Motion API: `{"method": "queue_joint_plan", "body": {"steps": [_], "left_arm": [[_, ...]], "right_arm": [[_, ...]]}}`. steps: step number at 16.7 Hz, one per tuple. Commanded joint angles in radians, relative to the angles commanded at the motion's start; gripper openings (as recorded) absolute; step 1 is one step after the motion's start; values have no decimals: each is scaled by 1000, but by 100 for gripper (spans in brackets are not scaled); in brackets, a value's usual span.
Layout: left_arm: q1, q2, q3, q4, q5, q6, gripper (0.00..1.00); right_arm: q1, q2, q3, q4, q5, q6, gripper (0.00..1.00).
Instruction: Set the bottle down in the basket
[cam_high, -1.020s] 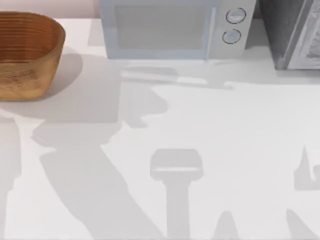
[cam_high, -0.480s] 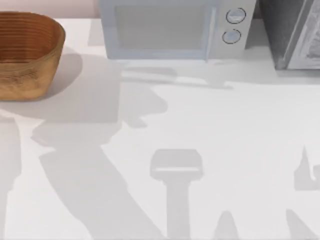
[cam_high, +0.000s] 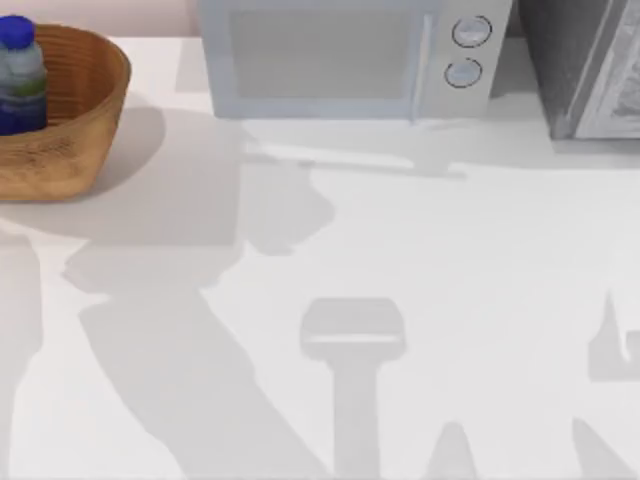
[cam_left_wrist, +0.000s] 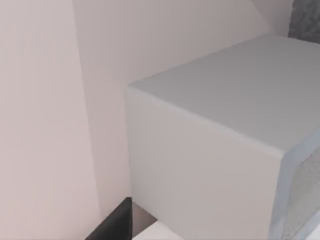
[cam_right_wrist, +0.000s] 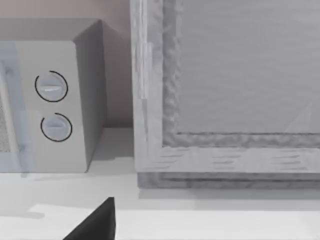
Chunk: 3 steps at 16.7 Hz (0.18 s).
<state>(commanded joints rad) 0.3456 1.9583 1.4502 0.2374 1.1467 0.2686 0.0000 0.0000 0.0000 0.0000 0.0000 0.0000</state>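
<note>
The bottle (cam_high: 20, 75), clear with a blue cap and a dark blue label, stands upright inside the basket (cam_high: 95, 110). The basket is round, light brown wicker, and sits at the table's back left corner. No gripper touches the bottle in the top view. A dark edge of my left gripper (cam_left_wrist: 112, 225) shows in the left wrist view, facing the wall and the side of the microwave. A dark edge of my right gripper (cam_right_wrist: 95, 222) shows in the right wrist view, low over the table before the microwave and the grey appliance.
A white microwave (cam_high: 340, 55) stands at the back centre, with its two dials (cam_right_wrist: 52, 107) toward the right. A grey appliance (cam_high: 590, 65) stands at the back right. Arm shadows lie across the white table (cam_high: 450, 260).
The basket was empty in both earlier frames. Now the bottle stands inside it. Nothing else on the table has moved.
</note>
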Motion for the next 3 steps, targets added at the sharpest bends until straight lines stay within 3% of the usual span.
{"method": "queue_joint_plan", "body": {"steps": [3], "left_arm": [[0,0,0,0,0,0,100]], "right_arm": [[0,0,0,0,0,0,100]]}}
